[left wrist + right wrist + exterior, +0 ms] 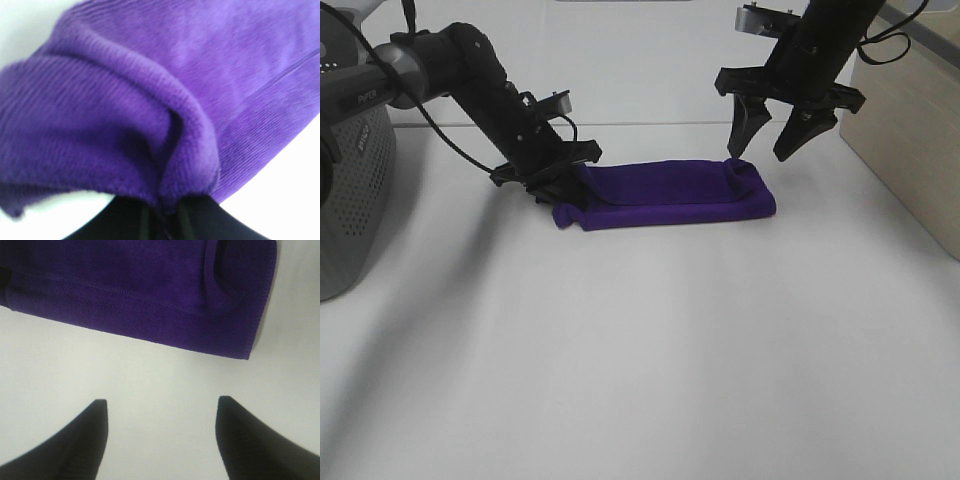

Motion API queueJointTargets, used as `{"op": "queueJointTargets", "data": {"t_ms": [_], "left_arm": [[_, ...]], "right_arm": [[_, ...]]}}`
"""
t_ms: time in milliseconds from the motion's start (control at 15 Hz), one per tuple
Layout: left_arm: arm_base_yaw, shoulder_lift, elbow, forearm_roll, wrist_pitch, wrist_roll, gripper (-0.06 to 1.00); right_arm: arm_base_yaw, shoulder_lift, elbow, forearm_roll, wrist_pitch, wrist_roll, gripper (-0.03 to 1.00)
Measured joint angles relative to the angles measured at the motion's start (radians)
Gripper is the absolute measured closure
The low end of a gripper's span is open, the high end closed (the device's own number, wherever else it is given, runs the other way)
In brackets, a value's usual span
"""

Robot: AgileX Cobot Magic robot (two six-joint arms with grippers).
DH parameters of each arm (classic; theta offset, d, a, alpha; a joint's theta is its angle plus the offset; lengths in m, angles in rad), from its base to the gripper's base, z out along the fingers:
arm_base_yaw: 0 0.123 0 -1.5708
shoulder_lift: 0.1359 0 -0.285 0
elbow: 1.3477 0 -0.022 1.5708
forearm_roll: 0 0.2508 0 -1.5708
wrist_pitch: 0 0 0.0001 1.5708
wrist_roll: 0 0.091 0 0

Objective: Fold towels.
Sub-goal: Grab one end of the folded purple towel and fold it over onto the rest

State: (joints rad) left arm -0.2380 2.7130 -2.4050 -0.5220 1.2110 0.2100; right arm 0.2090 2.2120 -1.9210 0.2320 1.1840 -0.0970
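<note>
A purple towel [670,195] lies folded into a long strip on the white table [640,350]. My left gripper [560,185] is low at the towel's left end and shut on a bunched fold of it; the left wrist view shows the cloth [150,100] pinched between the black fingers. My right gripper [765,150] hangs open and empty well above the table near the towel's right end. In the right wrist view its fingertips [95,415] stand apart over bare table, with the towel [150,285] beyond them.
A grey perforated device [350,190] stands at the left edge. A pale wooden box [910,130] stands at the right. The table's back edge [650,125] runs just behind the towel.
</note>
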Motion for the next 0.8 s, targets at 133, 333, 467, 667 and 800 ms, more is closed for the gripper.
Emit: {"op": "queueJointTargets", "data": {"t_ms": [133, 333, 467, 667, 800], "left_arm": [[0.003, -0.036, -0.043, 0.145, 0.002, -0.011, 0.9], [0.022, -0.127, -0.07, 0.183, 0.003, -0.027, 0.9], [0.014, -0.168, -0.079, 0.139, 0.003, 0.006, 0.9], [-0.052, -0.134, -0.08, 0.098, 0.003, 0.034, 0.9], [-0.102, -0.093, -0.08, 0.088, -0.018, 0.031, 0.9]], "right_arm": [[0.0, -0.027, 0.0, 0.0, 0.011, 0.0, 0.34], [0.0, -0.079, -0.001, 0.0, 0.012, 0.0, 0.34], [0.0, -0.117, -0.001, 0.0, 0.013, 0.0, 0.34], [0.0, -0.189, -0.001, 0.0, 0.014, 0.0, 0.34], [0.0, -0.236, -0.001, 0.0, 0.014, 0.0, 0.34]]}}
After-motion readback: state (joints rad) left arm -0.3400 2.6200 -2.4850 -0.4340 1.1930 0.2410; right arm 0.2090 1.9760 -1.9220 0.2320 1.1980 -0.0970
